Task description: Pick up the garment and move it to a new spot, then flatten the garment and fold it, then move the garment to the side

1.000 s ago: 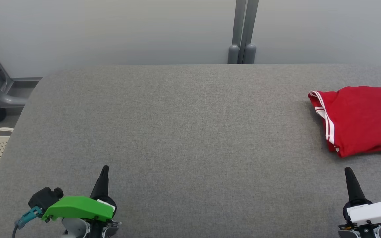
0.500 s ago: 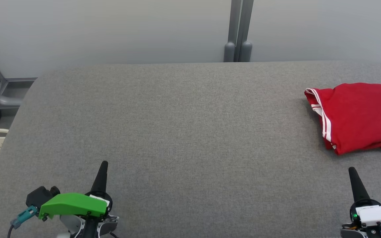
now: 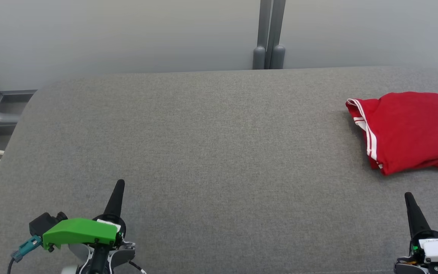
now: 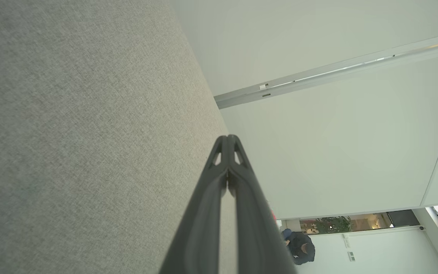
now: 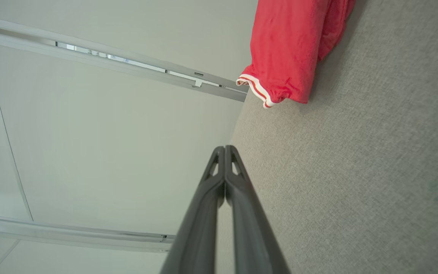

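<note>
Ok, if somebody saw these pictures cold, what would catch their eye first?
The red garment with white-striped trim, folded into a bundle at the far right of the grey fabric table, stands out first. Next comes the bright green cover behind the left gripper at lower left; the right gripper sits at lower right, both shut and apart from the garment.

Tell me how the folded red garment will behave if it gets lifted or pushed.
The red garment will probably flop and unfold: it lies in soft layers with a rumpled near edge. It looks thin, so likely light. Pushed, it may bunch rather than slide, since the table has a coarse fabric cover.
</note>
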{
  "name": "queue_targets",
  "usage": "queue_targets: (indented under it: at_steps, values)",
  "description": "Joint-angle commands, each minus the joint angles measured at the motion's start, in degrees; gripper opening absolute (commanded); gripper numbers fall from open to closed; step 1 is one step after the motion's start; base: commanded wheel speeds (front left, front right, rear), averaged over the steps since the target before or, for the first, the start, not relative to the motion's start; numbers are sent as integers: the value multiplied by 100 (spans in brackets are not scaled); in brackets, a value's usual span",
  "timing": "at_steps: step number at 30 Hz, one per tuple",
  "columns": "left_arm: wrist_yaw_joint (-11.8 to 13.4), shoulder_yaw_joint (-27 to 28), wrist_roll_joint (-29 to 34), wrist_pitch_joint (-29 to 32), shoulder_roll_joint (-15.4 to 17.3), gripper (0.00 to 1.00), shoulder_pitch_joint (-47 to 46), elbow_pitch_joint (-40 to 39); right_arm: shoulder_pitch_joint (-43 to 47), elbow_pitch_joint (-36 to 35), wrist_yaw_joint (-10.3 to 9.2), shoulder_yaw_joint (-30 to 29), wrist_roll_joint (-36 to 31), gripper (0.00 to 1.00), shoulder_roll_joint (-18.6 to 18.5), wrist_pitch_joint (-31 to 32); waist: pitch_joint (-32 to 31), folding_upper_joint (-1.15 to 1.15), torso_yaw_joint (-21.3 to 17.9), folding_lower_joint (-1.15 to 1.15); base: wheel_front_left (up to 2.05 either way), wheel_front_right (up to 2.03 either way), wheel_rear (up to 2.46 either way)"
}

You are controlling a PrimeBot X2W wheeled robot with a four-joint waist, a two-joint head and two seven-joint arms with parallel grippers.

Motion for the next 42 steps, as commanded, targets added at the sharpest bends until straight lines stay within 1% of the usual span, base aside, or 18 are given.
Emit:
queue_targets:
  at_steps: [1, 21, 40, 42]
  values:
    - [-50, 54, -127, 49, -7, 0, -135, -65, 65, -90, 3, -20, 169, 0, -37, 21, 8, 0, -14, 0, 0, 0, 0]
    - [-108, 171, -941, 290, -48, 0, -187, -147, 197, -268, 3, -59, 1143, 0, -48, 79, 75, 0, -141, 0, 0, 0, 0]
    - [-158, 260, -1564, 464, -85, 0, -218, -217, 293, -405, 2, -90, 1902, 0, -54, 133, 136, 0, -255, 0, 0, 0, 0]
    - [-157, 257, -1551, 463, -83, 0, -217, -215, 293, -402, 2, -88, 1890, 0, -54, 127, 137, 0, -257, 0, 0, 0, 0]
